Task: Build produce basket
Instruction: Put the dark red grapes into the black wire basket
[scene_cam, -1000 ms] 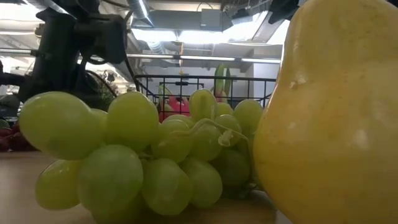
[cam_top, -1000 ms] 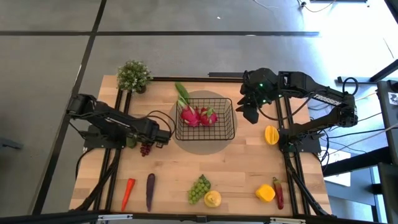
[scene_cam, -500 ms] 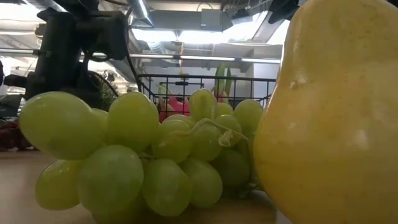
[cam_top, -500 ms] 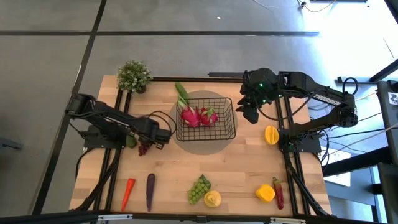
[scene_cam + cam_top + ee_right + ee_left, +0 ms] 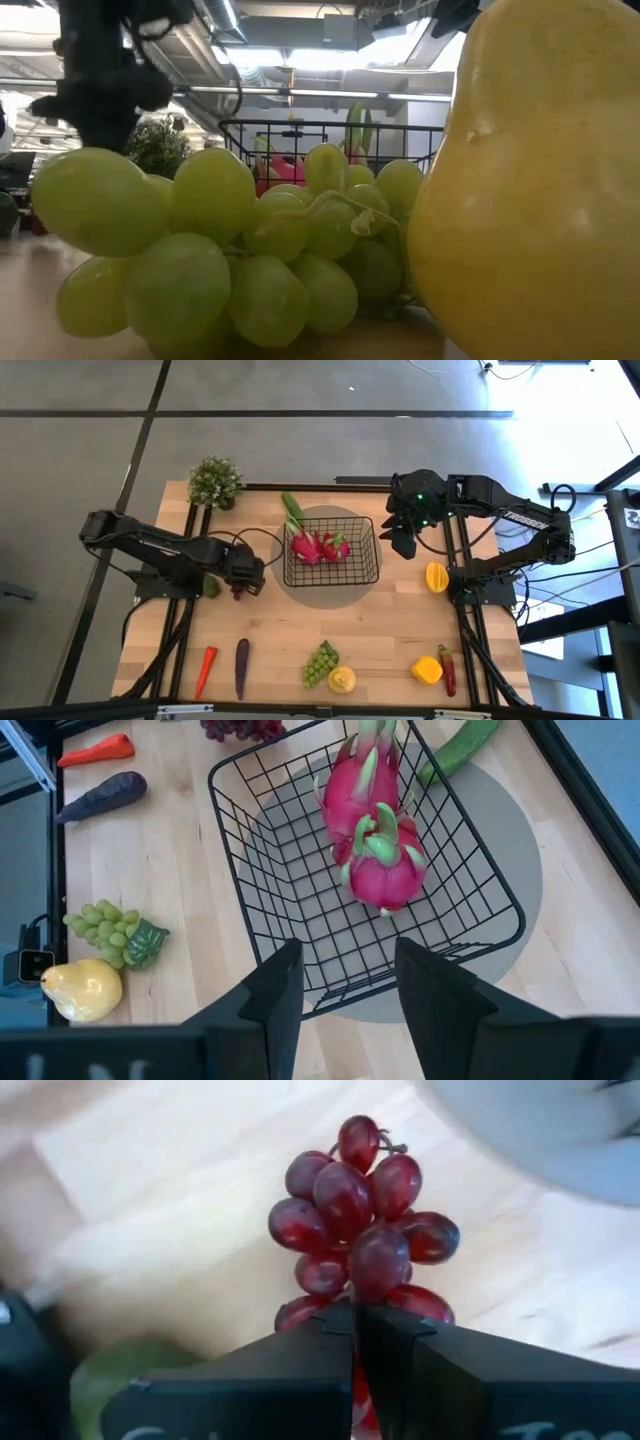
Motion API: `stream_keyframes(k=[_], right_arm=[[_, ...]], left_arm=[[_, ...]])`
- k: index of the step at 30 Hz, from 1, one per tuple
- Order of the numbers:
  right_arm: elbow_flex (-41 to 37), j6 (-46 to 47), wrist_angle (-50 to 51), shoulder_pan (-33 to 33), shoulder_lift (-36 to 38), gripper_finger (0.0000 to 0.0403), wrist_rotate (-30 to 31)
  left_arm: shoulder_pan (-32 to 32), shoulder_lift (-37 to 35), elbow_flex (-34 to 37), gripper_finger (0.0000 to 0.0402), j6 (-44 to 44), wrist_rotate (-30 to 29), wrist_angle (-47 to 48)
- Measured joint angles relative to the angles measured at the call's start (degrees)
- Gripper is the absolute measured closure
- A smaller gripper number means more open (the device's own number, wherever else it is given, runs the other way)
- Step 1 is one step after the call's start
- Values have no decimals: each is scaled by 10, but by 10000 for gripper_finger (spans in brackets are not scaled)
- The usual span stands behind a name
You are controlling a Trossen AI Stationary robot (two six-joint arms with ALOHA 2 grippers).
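The purple grapes (image 5: 360,1240) are clamped by the left gripper (image 5: 244,582) at centre left of the high view, beside the basket (image 5: 331,550). The right gripper (image 5: 401,538) is held partly open and empty at the upper right.

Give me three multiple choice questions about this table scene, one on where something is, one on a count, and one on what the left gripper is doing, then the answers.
1. Where is the bunch of green grapes?
A. In the basket
B. On the table's near edge, beside a yellow pear
C. Beside the potted plant

2. How many pink dragon fruits lie in the basket?
A. None
B. Two
C. Five

3. What is the left gripper doing?
A. Shut on the purple grapes
B. Open above the carrot
C. Holding the lemon

Answers:
1 B, the green grapes lie against the pear.
2 B, two dragon fruits lie in the basket.
3 A, the left gripper is shut on the purple grapes.
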State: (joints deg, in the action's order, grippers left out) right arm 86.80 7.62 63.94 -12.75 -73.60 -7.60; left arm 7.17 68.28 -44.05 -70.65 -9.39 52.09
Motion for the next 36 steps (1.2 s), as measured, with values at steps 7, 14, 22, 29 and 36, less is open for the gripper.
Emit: stream_keyframes(k=[7,14,22,29,36], right_arm=[[0,-22,-2,0,0,253,0],[0,-20,-5,0,0,253,0],[0,-21,-6,0,0,253,0],[0,-21,-16,0,0,253,0],[0,-37,-16,0,0,253,0]], left_arm=[[0,-40,-81,401,125,-67,8],[-18,-42,-206,401,239,-146,39],[-74,-23,-265,402,402,-169,-58],[-123,52,-265,401,508,-76,-210],[-155,134,-265,401,579,55,-263]])
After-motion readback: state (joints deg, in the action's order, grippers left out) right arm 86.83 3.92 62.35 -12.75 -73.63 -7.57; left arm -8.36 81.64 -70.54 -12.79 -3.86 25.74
